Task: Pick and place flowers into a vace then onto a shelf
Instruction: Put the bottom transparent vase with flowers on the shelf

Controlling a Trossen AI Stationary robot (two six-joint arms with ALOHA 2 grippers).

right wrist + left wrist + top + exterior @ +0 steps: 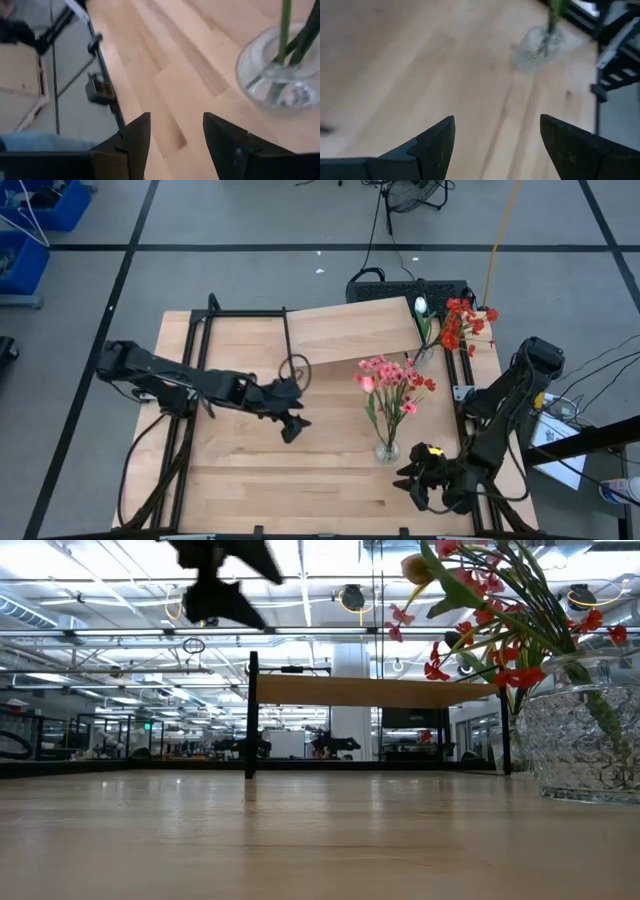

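Note:
A clear glass vase [387,450] stands on the table right of centre and holds pink-blossomed sprays [390,380]; the low view shows the vase [585,740] close up. A second small vase [425,352] near the far right corner holds red sprays [465,325] and a white tulip bud [421,306]. The pale wood shelf [350,330] stands on black legs at the far side. My left gripper [292,427] hovers open over the table's middle, left of the near vase [537,45]. My right gripper [412,480] is open, low near the table's right near corner, beside that vase [280,75].
A black metal frame [190,370] runs along the table's left and right edges. A thin wire ring [295,367] sits by the shelf's near left leg. Bare tabletop [250,480] lies across the near left part. Cables and a black box [400,285] lie beyond the far edge.

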